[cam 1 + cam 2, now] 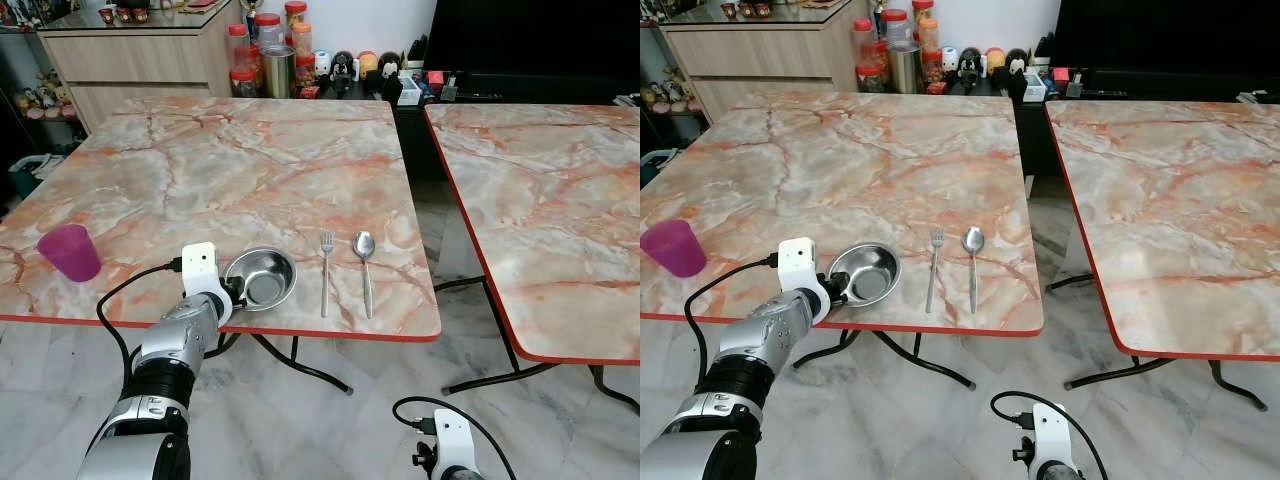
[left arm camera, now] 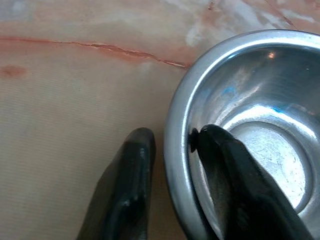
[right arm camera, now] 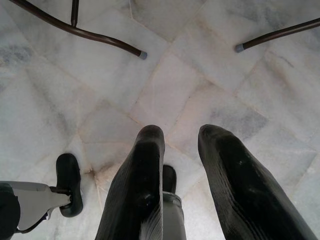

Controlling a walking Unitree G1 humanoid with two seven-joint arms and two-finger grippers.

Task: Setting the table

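From the head camera I see my left gripper [image 2: 170, 145] at the near edge of the marble table [image 1: 240, 160], reaching the steel bowl [image 1: 262, 277] from its left side. The bowl sits upright near the table's front edge, with a fork [image 1: 325, 272] just to its right and a spoon [image 1: 365, 268] beside the fork, both lying parallel and pointing away from me. A purple cup [image 1: 70, 252] stands well off to the left, near the same edge.

The head views hide the fingers behind the wrist housing; the left wrist view gives me that detail. There, one black finger sits inside the bowl against its wall and the other rests outside on the table, so the rim lies between them. The gripper is not yet closed on that rim.

My right gripper [image 3: 180, 132] hangs low beside the table, its fingers parted with nothing between them, pointing at the marble floor tiles [image 3: 210, 60] and dark table legs [image 3: 90, 35]. A second marble table [image 1: 550, 200] stands to the right.
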